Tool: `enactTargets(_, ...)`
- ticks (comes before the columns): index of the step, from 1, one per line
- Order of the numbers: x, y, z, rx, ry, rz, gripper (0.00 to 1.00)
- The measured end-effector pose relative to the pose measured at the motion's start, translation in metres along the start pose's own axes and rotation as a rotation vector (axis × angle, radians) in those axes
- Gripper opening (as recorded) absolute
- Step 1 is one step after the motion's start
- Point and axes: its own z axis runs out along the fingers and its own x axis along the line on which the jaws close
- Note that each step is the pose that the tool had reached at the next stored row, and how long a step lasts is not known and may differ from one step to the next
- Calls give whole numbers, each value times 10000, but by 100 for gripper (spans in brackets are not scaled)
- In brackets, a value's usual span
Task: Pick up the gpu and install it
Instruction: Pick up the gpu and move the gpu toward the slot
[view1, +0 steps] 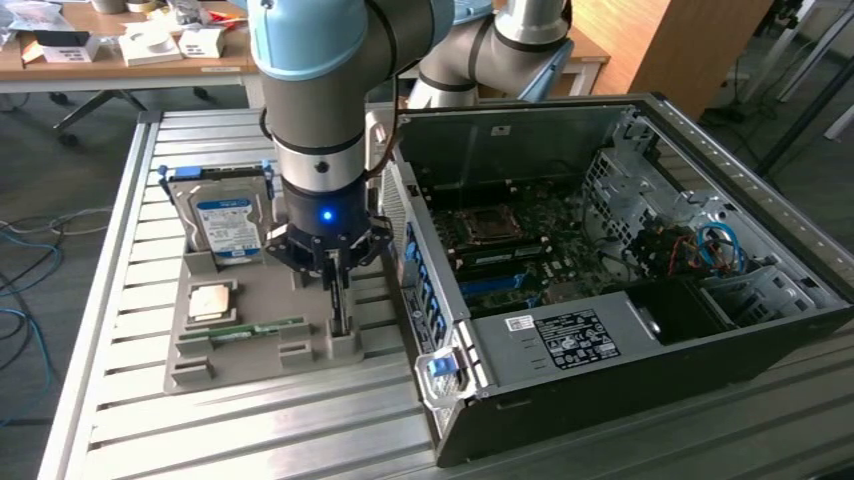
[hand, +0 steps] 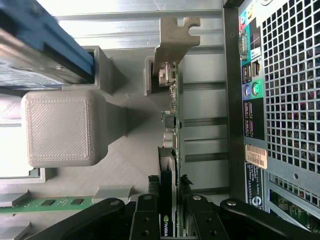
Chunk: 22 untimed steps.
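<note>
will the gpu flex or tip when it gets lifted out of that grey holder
Probably stiff: the gpu is a thin circuit card with a metal bracket at one end. Standing on edge in the grey holder, it could tip if nudged sideways. Its exposed components look fragile.

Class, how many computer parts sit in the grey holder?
4: hard drive farthest back, square chip in the middle, green memory stick nearest, gpu on edge at the gripper. The arm may hide others.
</note>
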Motion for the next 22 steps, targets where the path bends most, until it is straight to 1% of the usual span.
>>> enactTargets(14,0,0,-1,-3,-3,0,26)
enactTargets(18,-2,3,-62,-1,-2,0,26)
enactTargets(22,-4,7,-158,-2,-2,0,26)
